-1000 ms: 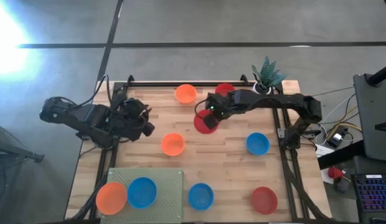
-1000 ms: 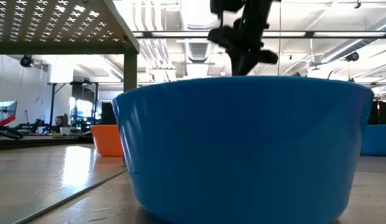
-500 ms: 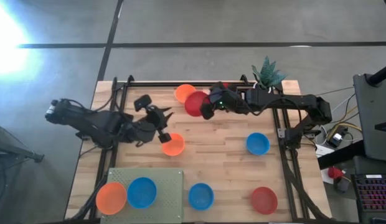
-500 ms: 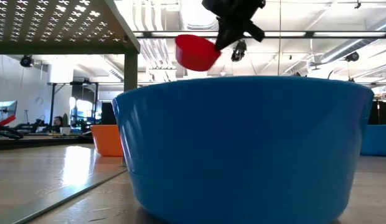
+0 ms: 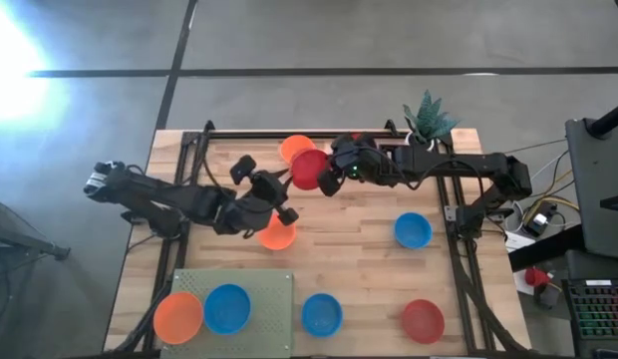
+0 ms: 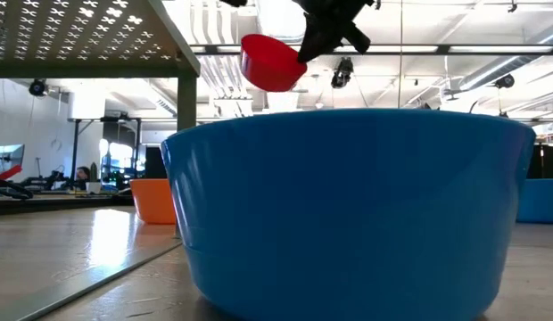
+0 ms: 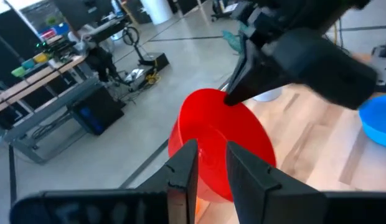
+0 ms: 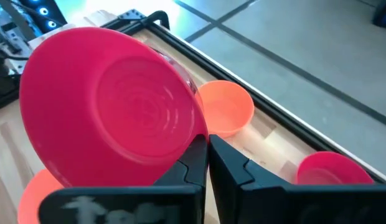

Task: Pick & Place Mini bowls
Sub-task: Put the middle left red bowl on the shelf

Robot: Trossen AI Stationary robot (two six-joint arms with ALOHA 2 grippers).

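Fingers of R gripper [image 5: 327, 180] pinch red bowl [image 5: 311, 168].

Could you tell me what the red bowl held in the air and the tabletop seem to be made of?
The red bowl, pinched by the right gripper, looks like smooth moulded plastic: even colour, faint concentric rings underneath. The tabletop looks like pale wood: parallel plank seams, matte.
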